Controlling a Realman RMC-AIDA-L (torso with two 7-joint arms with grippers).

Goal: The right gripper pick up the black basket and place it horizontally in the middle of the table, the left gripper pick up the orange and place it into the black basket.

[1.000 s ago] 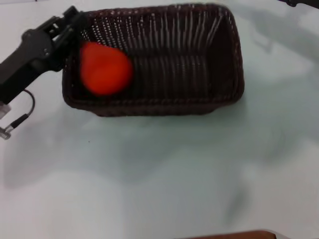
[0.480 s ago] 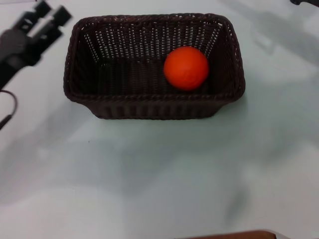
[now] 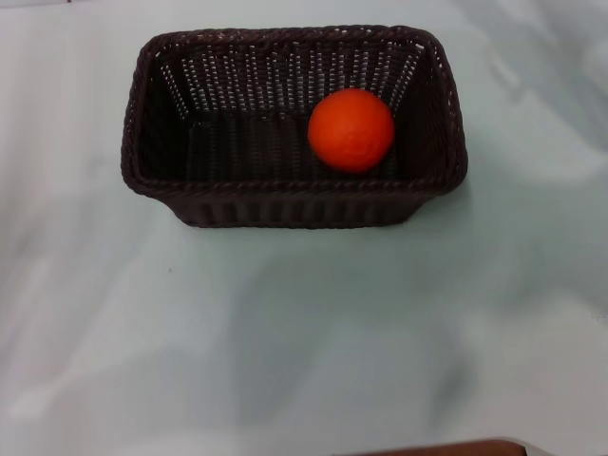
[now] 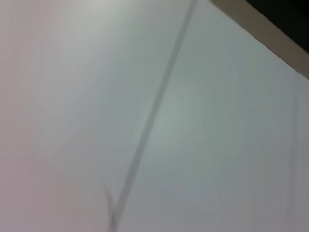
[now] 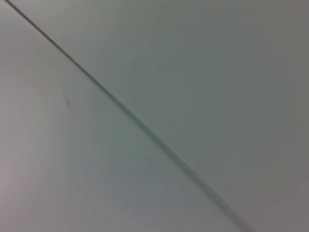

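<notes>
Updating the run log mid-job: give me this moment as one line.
orange: inside black basket, right half | basket: horizontal on table | left gripper: out of view | right gripper: out of view

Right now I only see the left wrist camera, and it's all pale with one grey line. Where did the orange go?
Observer: The orange sits inside the black basket, toward the robot's right end.
Operator: Is the basket tipped over?
Observer: No, it stands upright on the table, long side across the head view.
Operator: Is a gripper holding the orange?
Observer: No. Nothing touches it, and neither the left gripper nor the right gripper shows in any view.
</notes>
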